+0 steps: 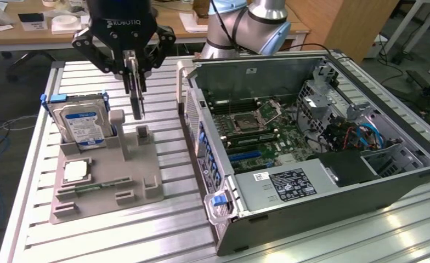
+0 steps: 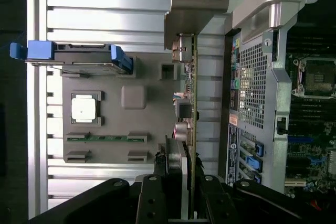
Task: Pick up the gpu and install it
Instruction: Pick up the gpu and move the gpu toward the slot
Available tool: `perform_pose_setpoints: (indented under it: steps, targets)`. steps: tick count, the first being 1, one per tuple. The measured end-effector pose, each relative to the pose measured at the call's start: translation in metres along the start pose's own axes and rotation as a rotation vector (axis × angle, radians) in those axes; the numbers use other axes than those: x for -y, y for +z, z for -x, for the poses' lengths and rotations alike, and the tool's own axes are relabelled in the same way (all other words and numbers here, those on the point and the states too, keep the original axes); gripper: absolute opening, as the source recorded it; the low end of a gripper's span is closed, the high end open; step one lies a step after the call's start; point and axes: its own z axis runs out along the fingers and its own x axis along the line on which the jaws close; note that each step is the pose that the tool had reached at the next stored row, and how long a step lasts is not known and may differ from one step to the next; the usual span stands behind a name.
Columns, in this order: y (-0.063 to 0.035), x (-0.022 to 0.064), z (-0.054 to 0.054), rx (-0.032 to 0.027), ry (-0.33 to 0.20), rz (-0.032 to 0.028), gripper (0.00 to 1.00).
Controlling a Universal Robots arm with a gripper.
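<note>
The gpu (image 1: 136, 101) is a thin dark card hanging upright and edge-on, its lower end just above a small post of the grey parts holder (image 1: 105, 175). My gripper (image 1: 133, 74) is shut on the card's upper part. In the wrist view the gpu (image 2: 190, 93) runs as a narrow strip with small components and a metal bracket at its far end, clamped by my gripper (image 2: 185, 163). The open computer case (image 1: 310, 137) lies to the exterior view's right of the card, with its motherboard and blue slots (image 1: 248, 156) exposed.
The holder also carries a silver hard drive with a blue label (image 1: 81, 123), a square processor chip (image 1: 76, 171) and a green memory stick (image 1: 94, 188). The case's perforated wall (image 2: 257, 77) stands close beside the card. Everything rests on a slatted metal table (image 1: 164, 230).
</note>
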Motion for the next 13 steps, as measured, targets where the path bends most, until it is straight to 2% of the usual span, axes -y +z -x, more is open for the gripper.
perform_pose_setpoints:
  steps: [2,6,13]
  targets:
    - [0.0000,-0.0001,0.000,0.0000,0.000,-0.0026,0.28]
    - [0.0001,-0.0008,0.003,0.0000,0.000,-0.0030,0.28]
    - [0.0007,-0.0004,0.033,0.0000,0.000,-0.0031,0.28]
